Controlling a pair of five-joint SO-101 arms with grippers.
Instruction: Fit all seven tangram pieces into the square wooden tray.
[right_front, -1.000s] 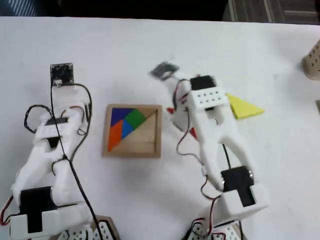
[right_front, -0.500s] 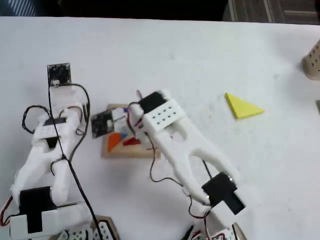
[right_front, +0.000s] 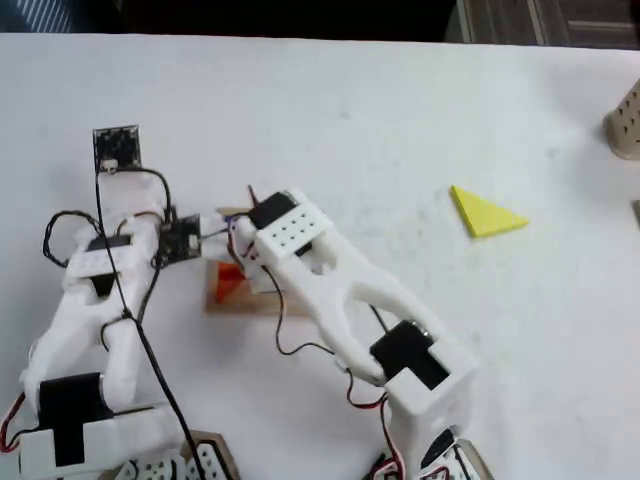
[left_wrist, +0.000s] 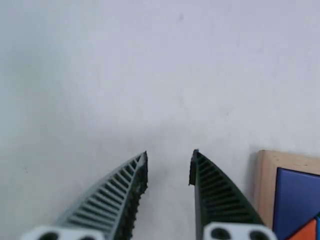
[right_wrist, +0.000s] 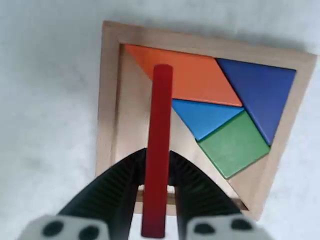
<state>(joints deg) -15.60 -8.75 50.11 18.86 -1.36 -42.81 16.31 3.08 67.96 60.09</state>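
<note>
Tray (right_wrist: 111, 100), on the table (right_front: 400, 100) between the arms, holds 4 pieces (right_wrist: 190, 75). Right gripper (right_wrist: 156, 159) pinches a red piece (right_wrist: 159, 115) edge-up over the bare wood, likely to drop it in. Left gripper (left_wrist: 168, 167) sits spread beside the tray. Yellow triangle (right_front: 487, 214) lies well apart.

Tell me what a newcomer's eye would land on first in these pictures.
The red piece, held on edge in the right tool, hangs over the wooden tray, which is partly filled with coloured pieces. Off to the side on the white table lies a lone yellow triangle. The left tool stands open beside the tray.
</note>
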